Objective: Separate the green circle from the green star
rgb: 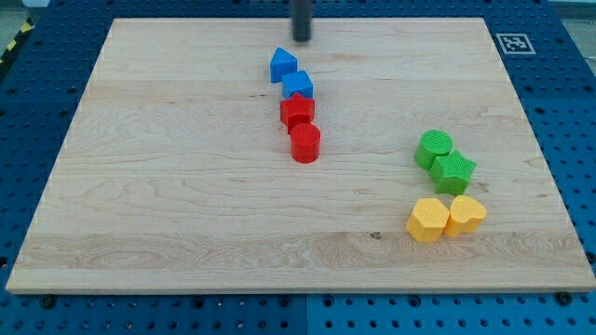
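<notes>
We find the green circle touching the green star, separation not begun, our tip well apart toward the view's top-left, no hand fitted.

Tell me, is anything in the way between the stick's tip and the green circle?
Nothing visible blocks it. My tip is at the view's top, just above the blue and red blocks. The green circle sits far to the lower right, touching the green star. The bare wooden board lies between them.
</notes>
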Action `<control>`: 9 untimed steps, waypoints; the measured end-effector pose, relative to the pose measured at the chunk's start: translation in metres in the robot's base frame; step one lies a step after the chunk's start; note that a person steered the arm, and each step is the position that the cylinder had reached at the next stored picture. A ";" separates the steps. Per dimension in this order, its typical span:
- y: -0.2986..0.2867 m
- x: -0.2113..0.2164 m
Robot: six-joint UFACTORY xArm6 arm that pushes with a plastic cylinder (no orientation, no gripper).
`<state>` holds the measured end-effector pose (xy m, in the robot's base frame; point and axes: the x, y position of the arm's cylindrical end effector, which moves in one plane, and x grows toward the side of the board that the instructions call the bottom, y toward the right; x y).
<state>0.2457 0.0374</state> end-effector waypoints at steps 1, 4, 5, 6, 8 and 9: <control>0.073 0.071; 0.205 0.199; 0.198 0.216; 0.182 0.215; 0.146 0.211; 0.133 0.207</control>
<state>0.4524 0.1701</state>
